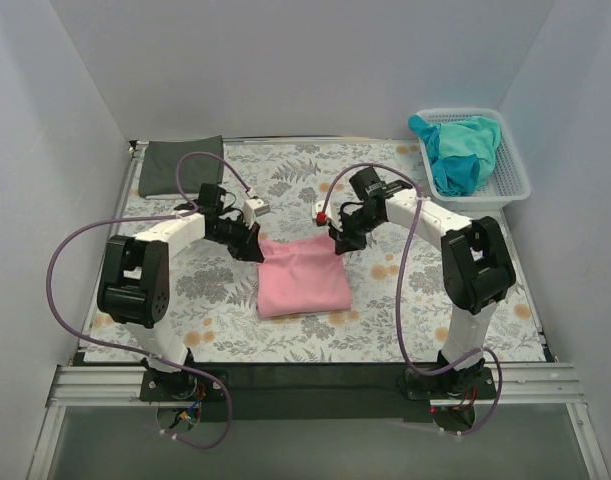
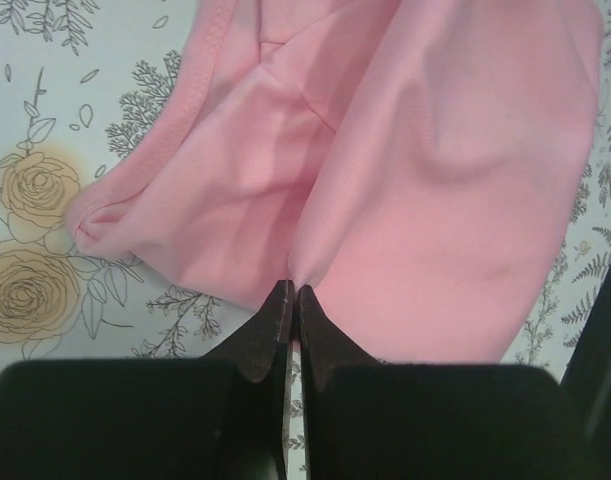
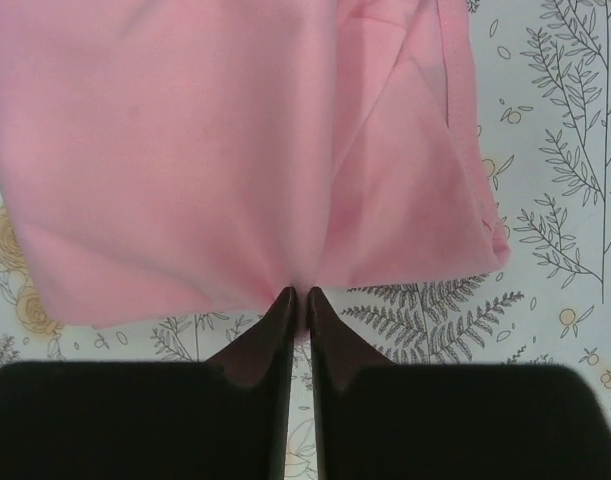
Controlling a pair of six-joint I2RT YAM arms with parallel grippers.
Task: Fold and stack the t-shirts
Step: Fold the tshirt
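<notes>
Floral tablecloth (image 1: 435, 300): covered the tabletop from edge to edge.
Pink t-shirt (image 1: 303, 280): lay folded into a rough rectangle at the middle of the tabletop, between the two arms, its middle lifted in a ridge between both side edges.
White mesh basket (image 1: 515, 190): stood at the far right corner of the tabletop.
Teal t-shirt (image 1: 460, 155): sat crumpled inside the basket, spilling over its left rim.
Charcoal t-shirt (image 1: 180, 165): lay folded flat at the far left corner.
Left gripper (image 2: 292, 295): had its fingertips pressed together on the left side edge of the pink t-shirt, the cloth puckering toward them.
Right gripper (image 3: 298, 298): pinched the right side edge of the same shirt, its fingertips nearly meeting on the gathered cloth.
</notes>
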